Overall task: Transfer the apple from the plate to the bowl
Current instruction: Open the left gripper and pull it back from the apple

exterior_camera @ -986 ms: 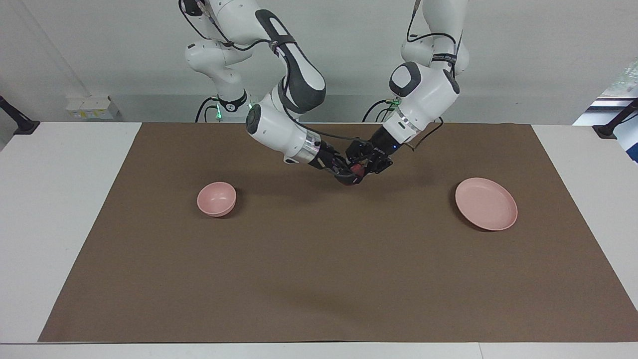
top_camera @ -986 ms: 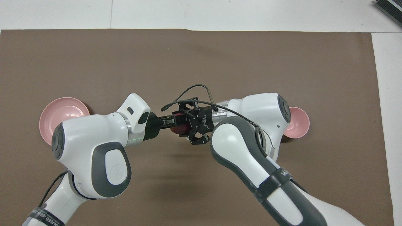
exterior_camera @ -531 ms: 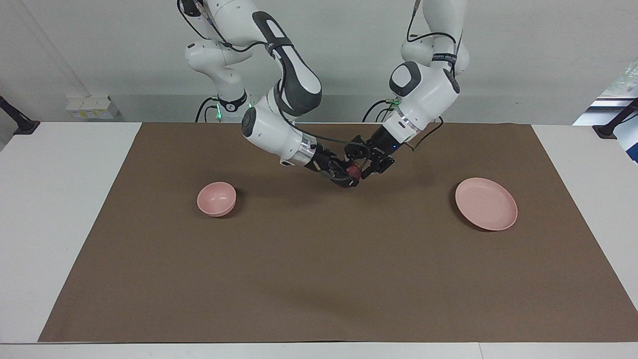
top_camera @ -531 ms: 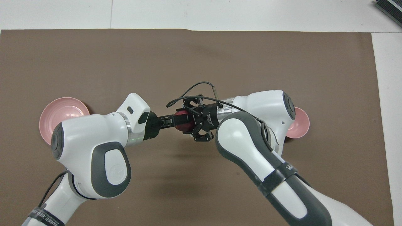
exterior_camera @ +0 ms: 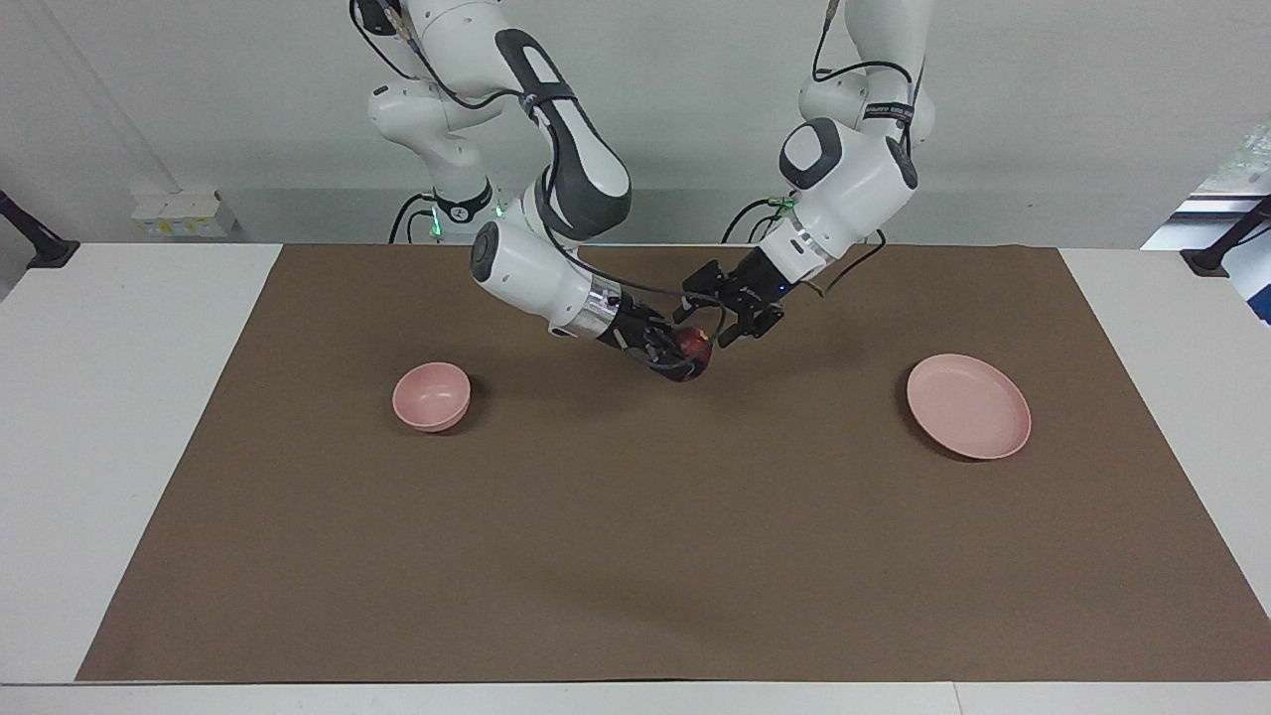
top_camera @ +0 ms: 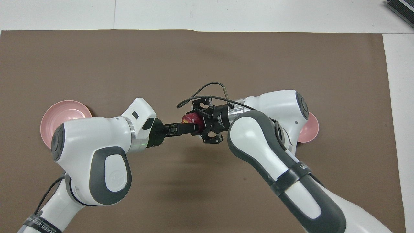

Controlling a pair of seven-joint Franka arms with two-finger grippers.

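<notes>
The dark red apple [exterior_camera: 695, 344] is in the air over the middle of the brown mat, between the two grippers. My right gripper [exterior_camera: 687, 357] is shut on it; in the overhead view the apple [top_camera: 189, 117] shows at the right gripper's [top_camera: 197, 120] tip. My left gripper [exterior_camera: 715, 322] is open, close beside the apple and slightly above it. It also shows in the overhead view [top_camera: 189, 128]. The pale pink plate [exterior_camera: 968, 405] lies empty toward the left arm's end. The small pink bowl [exterior_camera: 431, 395] stands empty toward the right arm's end.
A brown mat [exterior_camera: 635, 556] covers most of the white table. In the overhead view the left arm covers part of the plate [top_camera: 56, 113] and the right arm covers most of the bowl [top_camera: 310, 129].
Both grippers were around the apple. The left gripper has let go and drawn back a little. The right gripper has shifted toward the bowl's end with the apple.
</notes>
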